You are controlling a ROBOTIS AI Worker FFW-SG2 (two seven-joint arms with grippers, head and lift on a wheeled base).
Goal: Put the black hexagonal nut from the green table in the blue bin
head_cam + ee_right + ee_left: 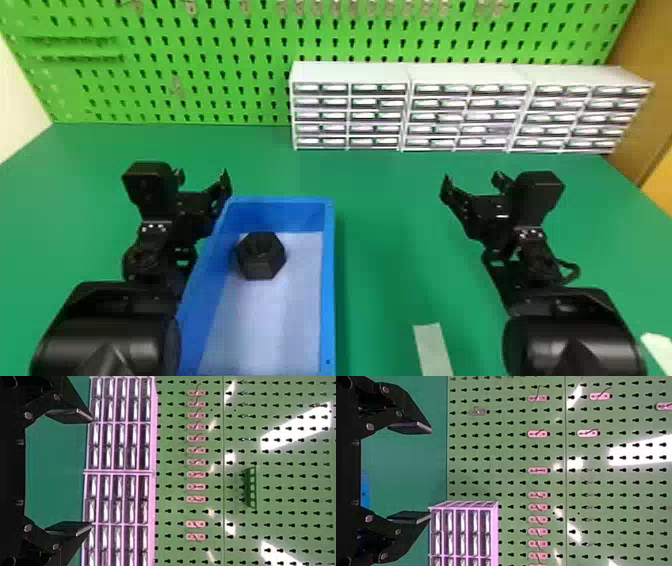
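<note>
The nut (pixel 261 256) lies by the far left corner of the bin (pixel 328 280), hole upward, opposite points toward the left and right walls, long axis hard to tell, with left claw (pixel 202 177) and right claw (pixel 472 180) open.

The black hexagonal nut (pixel 260 255), near the blue bin's (pixel 327 280) far edge, looks like matt plastic to me; the bin's own plastic is smooth, with a soft sheen. The green table (pixel 390 240) looks smooth. Beyond its far edge, the pegboard (pixel 506 452) seems painted metal, glossy enough to glare. The drawer cabinets (pixel 350 72) look plastic, their fronts shiny.
</note>
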